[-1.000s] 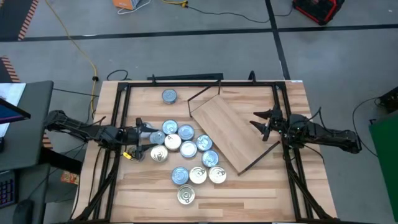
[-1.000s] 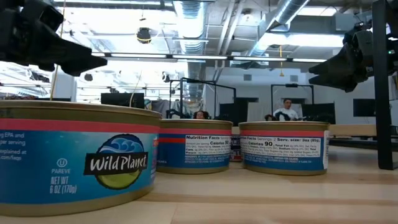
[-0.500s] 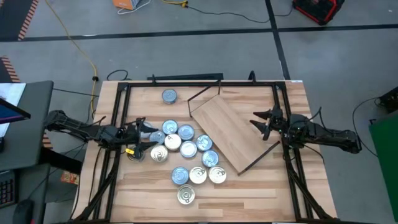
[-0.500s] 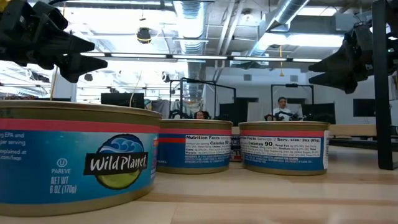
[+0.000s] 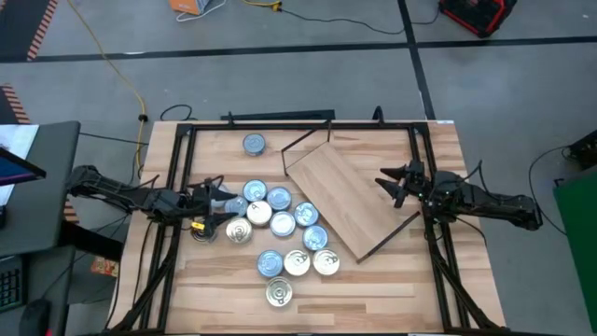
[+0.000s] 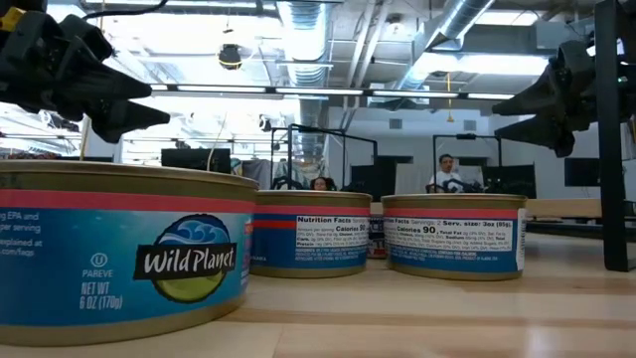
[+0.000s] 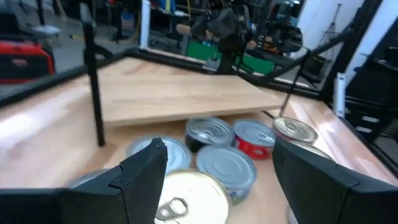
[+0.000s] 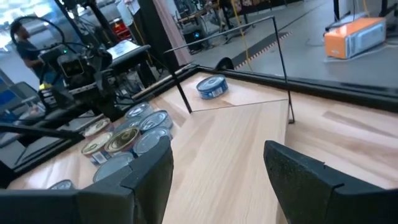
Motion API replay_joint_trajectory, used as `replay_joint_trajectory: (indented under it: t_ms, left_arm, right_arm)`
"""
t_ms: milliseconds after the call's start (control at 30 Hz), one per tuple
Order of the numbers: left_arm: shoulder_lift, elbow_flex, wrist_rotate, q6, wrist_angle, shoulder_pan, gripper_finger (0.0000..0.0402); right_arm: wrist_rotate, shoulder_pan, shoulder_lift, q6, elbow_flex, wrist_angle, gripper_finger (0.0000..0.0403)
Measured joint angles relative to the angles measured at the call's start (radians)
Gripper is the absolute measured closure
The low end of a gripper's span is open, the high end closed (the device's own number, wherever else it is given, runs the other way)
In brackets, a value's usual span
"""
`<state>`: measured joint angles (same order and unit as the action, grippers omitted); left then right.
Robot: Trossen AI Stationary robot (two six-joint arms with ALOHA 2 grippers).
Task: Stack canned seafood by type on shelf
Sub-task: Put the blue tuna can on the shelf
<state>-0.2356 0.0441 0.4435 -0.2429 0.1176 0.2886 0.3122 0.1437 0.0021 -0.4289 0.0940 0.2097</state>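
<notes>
Hovering above the left end of the tin cluster, the left pincer [image 5: 207, 207] is spread and grasps nothing; in its wrist view a pale-lidded tin with a pull tab [image 7: 186, 199] lies just below the gap between its fingers [image 7: 140, 168]. From there the tins [image 5: 280, 224] spread rightward on the table [image 5: 392, 299] in a loose group, about a dozen, all lying flat in a single layer, some blue-sided, some pale or gold. One blue tin [image 5: 254, 144] sits apart near the far edge. The shelf [image 5: 350, 191], a light-wood board with a thin dark frame, lies askew just right of the group and carries no tins. Over its right edge the right pincer [image 5: 392, 184] hangs released, holding nothing.
</notes>
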Motion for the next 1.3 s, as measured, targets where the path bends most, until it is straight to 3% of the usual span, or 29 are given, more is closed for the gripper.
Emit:
replay_joint_trajectory:
  t_ms: [167,400,767,1067,1300]
  left_arm:
    - [0.000,0.000,-0.010,-0.010,-0.017,0.000,0.0123]
    - [-0.001,0.042,0.098,-0.001,-0.055,-0.001,0.0123]
    - [-0.131,0.281,0.043,-0.004,-0.307,-0.033,0.0123]
    - [-0.250,0.322,-0.021,-0.027,-0.271,-0.001,0.0123]
    - [-0.293,0.323,-0.071,-0.065,-0.221,0.081,0.0123]
  right_arm:
    - [-0.020,-0.022,0.000,-0.062,0.000,-0.004,0.0126]
    - [-0.029,-0.061,0.103,0.080,0.007,-0.213,0.0126]
    - [-0.063,-0.030,0.671,0.171,0.280,-0.358,0.0126]
    - [-0.169,-0.089,1.171,0.276,0.533,-0.497,0.0126]
    - [-0.169,-0.179,1.431,0.325,0.774,-0.447,0.0126]
